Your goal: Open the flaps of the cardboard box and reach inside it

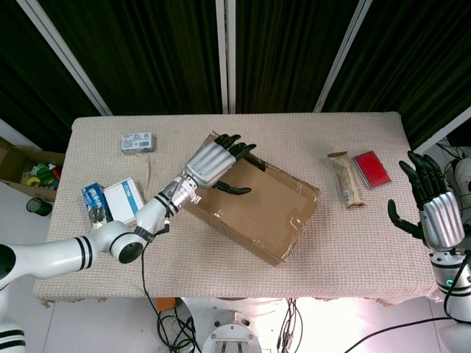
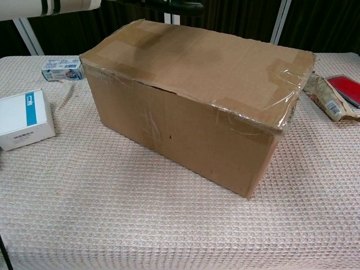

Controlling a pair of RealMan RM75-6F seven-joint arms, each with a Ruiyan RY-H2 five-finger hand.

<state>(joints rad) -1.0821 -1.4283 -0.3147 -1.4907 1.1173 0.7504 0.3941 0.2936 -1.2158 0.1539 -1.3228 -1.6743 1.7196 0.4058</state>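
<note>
The cardboard box point(image 1: 249, 197) lies mid-bench, its long axis running diagonally from the far left toward the near right in the head view, flaps down and loose along the top's far edge. The left hand point(image 1: 215, 162) hovers over the box's far-left end with fingers spread and thumb out, holding nothing; whether it touches the top cannot be told. The right hand point(image 1: 433, 208) is raised off the bench's point(image 1: 353, 243) right edge, fingers fanned wide, empty. The chest view shows the box's long front wall and clear tape at its right corner, but of the hands only a dark sliver at the top edge. A white carton point(image 2: 22, 119) sits to the box's left
</note>
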